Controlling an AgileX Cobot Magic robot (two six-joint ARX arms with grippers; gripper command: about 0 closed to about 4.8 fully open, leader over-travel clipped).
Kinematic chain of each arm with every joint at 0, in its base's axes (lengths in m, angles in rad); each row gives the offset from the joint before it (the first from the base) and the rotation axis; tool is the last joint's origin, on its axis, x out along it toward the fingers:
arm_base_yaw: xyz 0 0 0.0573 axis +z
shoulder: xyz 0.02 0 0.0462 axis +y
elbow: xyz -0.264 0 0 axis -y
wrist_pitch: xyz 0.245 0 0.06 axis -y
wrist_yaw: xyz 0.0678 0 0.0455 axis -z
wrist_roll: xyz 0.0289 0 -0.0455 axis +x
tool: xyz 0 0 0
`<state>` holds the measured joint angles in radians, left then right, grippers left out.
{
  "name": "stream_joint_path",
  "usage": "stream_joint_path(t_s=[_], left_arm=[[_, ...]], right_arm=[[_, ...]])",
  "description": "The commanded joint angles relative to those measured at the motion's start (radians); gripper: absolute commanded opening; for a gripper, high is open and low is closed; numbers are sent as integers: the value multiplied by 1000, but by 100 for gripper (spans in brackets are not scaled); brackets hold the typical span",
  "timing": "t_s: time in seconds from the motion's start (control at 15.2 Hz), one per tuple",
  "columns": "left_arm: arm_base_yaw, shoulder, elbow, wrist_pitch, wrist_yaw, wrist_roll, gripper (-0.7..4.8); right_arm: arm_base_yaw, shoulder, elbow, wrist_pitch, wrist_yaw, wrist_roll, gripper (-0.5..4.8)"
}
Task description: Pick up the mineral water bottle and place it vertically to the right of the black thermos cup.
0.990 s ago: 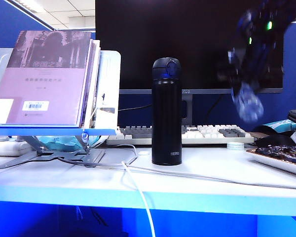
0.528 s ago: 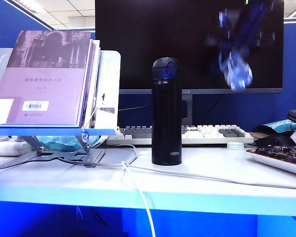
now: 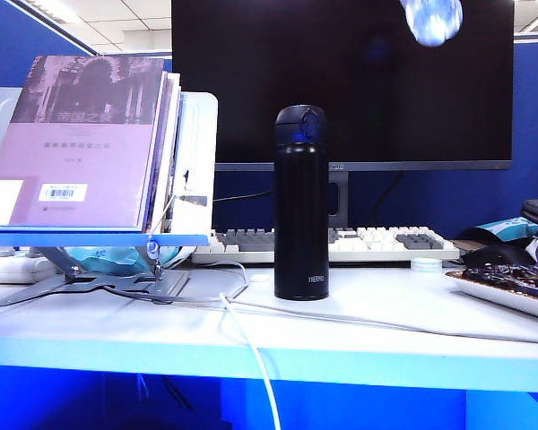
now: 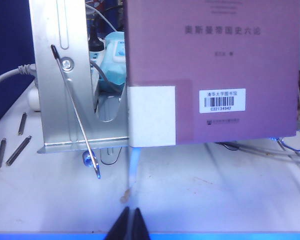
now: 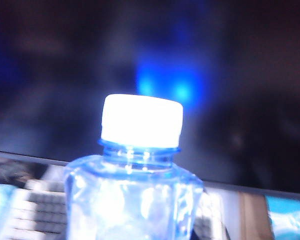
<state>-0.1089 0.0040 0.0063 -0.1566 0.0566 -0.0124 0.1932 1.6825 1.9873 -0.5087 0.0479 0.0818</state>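
The black thermos cup [image 3: 302, 202] stands upright on the white desk [image 3: 386, 313], in front of the keyboard. The mineral water bottle [image 3: 430, 18] hangs high in the air at the top edge of the exterior view, up and to the right of the thermos, blurred. In the right wrist view its clear body [image 5: 132, 200] and white cap [image 5: 141, 120] fill the lower middle; my right gripper is shut on it, its fingers hidden behind the bottle and out of the exterior view. My left gripper [image 4: 131, 222] is shut and empty, low over the desk in front of the book stand.
A purple book [image 3: 90, 143] leans on a metal stand [image 4: 65, 75] at the left. A monitor [image 3: 341, 81] and keyboard [image 3: 359, 244] stand behind the thermos. A white cable [image 3: 251, 345] crosses the desk front. A tray [image 3: 511, 288] lies at the right edge.
The bottle has risen from mid-height right of the thermos to the top edge of the exterior view, shifting slightly left. The right arm has left that view. Thermos unmoved.
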Motion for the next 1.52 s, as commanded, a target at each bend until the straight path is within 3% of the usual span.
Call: stream_joint_path(t_s=[0.07, 0.59, 1.06, 1.52], left_arm=[[1, -2, 0, -13, 8, 4, -4], [1, -2, 0, -13, 8, 4, -4], [0, -2, 0, -13, 8, 4, -4], [0, -2, 0, -13, 8, 4, -4]], right_arm=[[47, -80, 10, 103, 2, -4, 125], [173, -132, -26, 456, 21, -89, 125], [172, -438, -41, 219, 120, -137, 125], [170, -567, -375, 285, 181, -125, 125]])
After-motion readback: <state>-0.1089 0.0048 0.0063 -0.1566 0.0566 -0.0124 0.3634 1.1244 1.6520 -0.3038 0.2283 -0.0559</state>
